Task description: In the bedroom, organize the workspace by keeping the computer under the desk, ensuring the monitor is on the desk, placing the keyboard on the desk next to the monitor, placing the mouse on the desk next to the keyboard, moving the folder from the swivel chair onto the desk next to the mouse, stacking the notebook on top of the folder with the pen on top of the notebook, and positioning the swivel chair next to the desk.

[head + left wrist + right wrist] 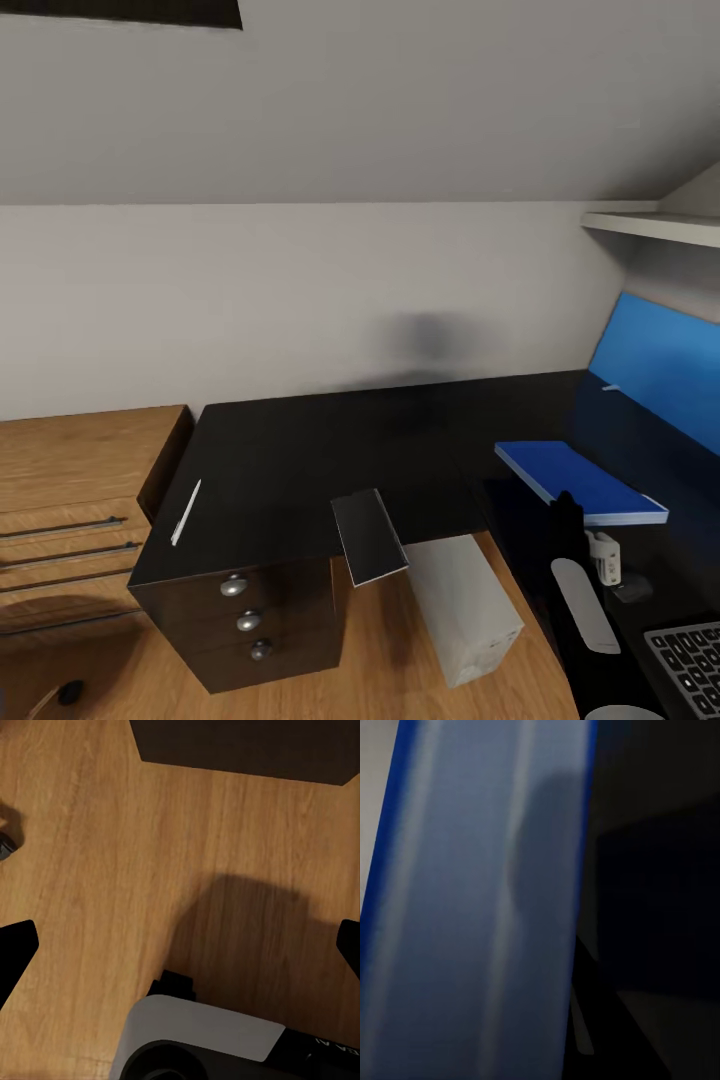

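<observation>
Matt black desk (300,450) with round silvery metal-looking drawer knobs (234,585) and a smooth blue back panel (660,375). Warm wood-grain floor (112,870) and dresser (70,470). Smooth bright blue folder (580,480) with pale page edges. Matt light grey computer (465,610) case

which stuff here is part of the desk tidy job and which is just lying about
Part of the job:
desk
folder
notebook
pen
computer
keyboard

Just lying about:
wooden dresser
wall shelf
</observation>
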